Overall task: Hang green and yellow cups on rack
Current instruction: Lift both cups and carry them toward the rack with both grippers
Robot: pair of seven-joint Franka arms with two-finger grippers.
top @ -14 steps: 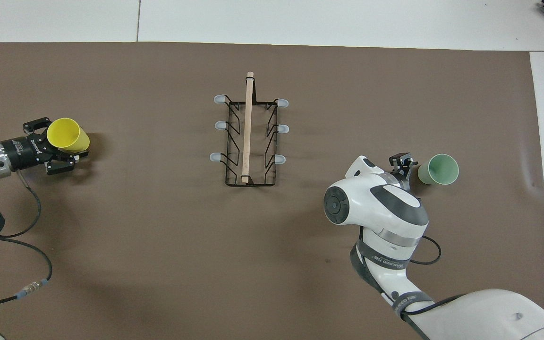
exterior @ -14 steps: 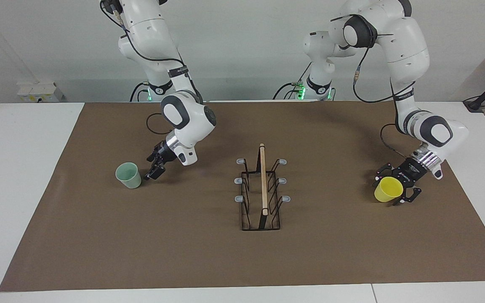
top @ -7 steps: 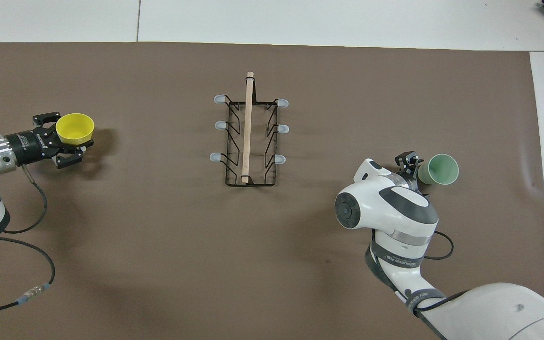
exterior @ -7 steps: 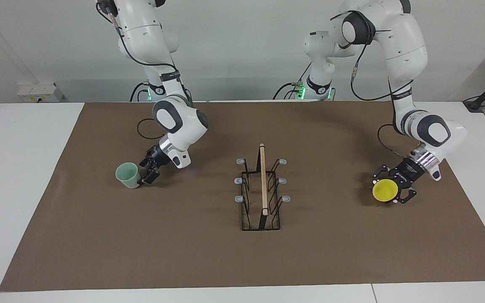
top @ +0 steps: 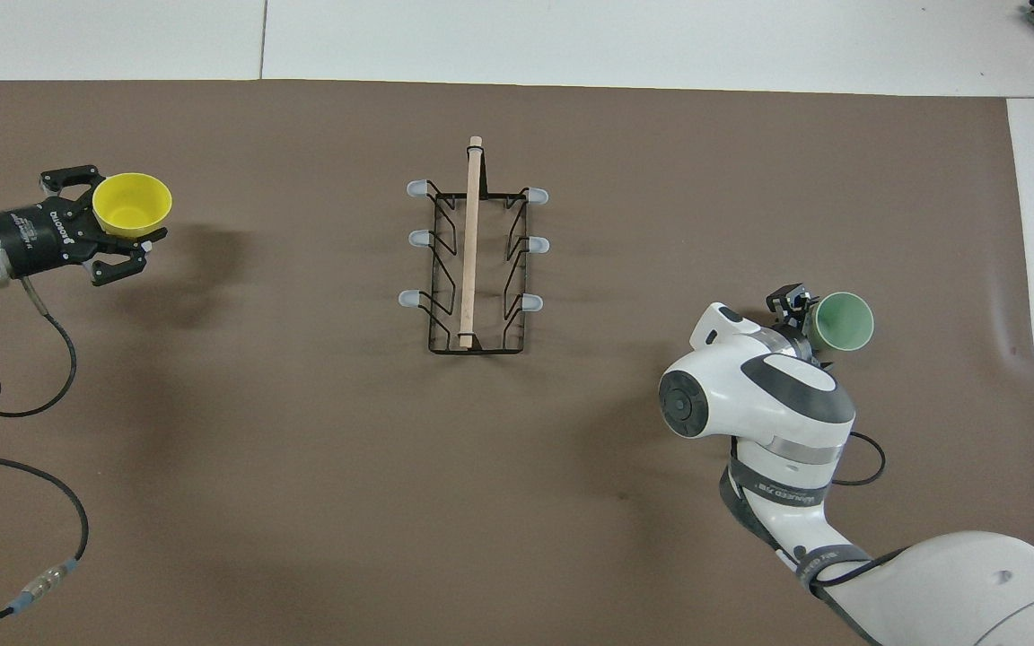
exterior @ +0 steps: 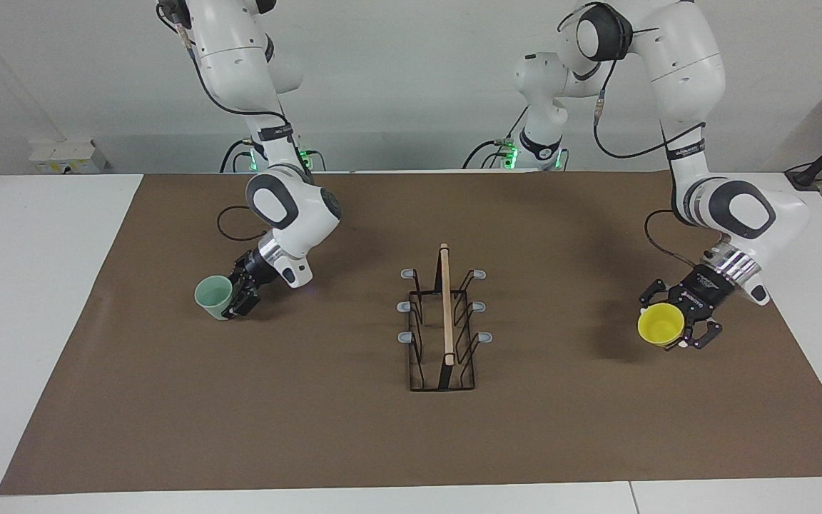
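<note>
The left arm's jaws are clamped on the yellow cup, holding it in the air over the brown mat toward that arm's end of the surface, its mouth tipped upward and its shadow lying apart from it on the mat. At the middle of the mat stands the rack, its wooden rod running away from the robots, with three grey-tipped prongs on each side. Toward the right arm's end, the mint green cup stands upright on the mat. The right arm's jaws are spread open, low against the side of this cup that faces the rack.
</note>
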